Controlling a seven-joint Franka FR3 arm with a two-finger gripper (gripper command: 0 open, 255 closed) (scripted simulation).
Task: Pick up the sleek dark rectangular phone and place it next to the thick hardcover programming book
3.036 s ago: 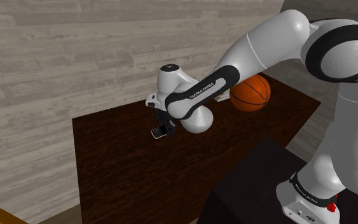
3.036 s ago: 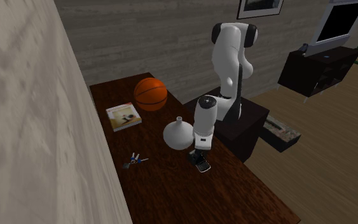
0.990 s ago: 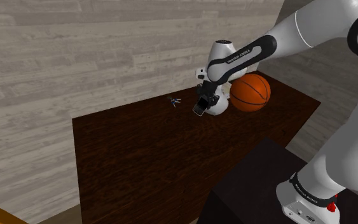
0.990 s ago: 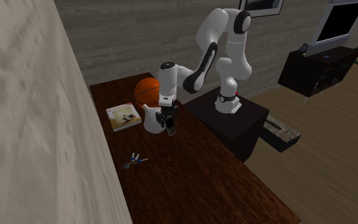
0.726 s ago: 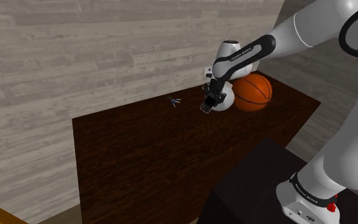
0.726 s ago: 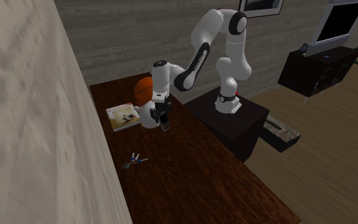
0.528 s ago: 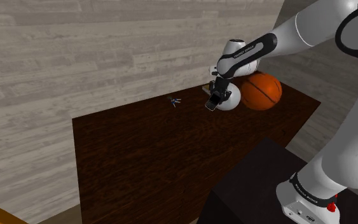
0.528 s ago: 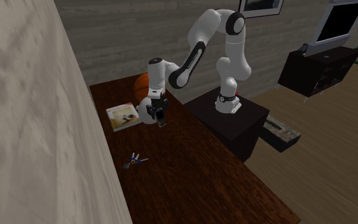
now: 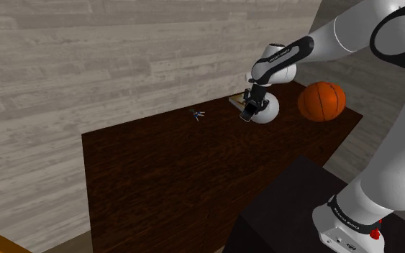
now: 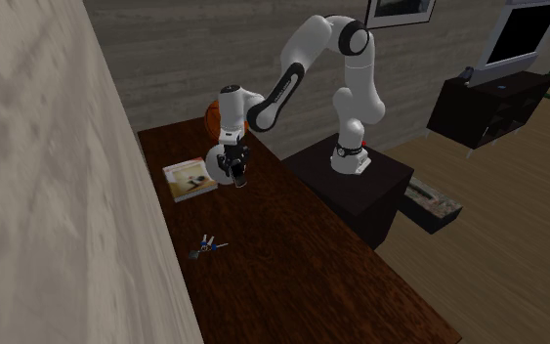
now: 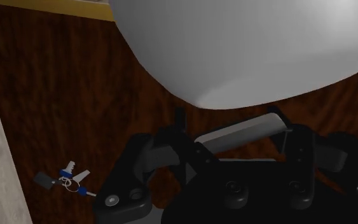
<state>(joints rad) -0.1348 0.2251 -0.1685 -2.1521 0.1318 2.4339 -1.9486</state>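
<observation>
My black gripper [image 9: 247, 109] is shut on the dark flat phone [image 9: 245, 113], held just above the dark wooden table [image 9: 165, 172]. In the wrist view the phone's grey edge [image 11: 244, 132] lies clasped between the two fingers of the gripper [image 11: 234, 141]. A round white vase [image 9: 267, 110] touches the gripper's far side and looms close in the wrist view [image 11: 247, 44]. The book [image 10: 190, 180], pale-covered, lies flat by the wall, just beyond the vase [image 10: 214, 166] from the gripper [image 10: 234, 169]. Its edge [image 11: 56, 7] shows past the vase.
An orange basketball [image 9: 321, 100] sits at the table's right end in the shoulder view, partly hidden behind the arm in the second exterior view [image 10: 211, 121]. A small bunch of keys [image 9: 197, 114] lies near the wall [image 10: 207, 246]. The dark stand [image 10: 360, 191] adjoins the table.
The gripper carried the phone towards the book, to the shoulder view's right. The vase slid along with it, and the basketball rolled away to the right.
</observation>
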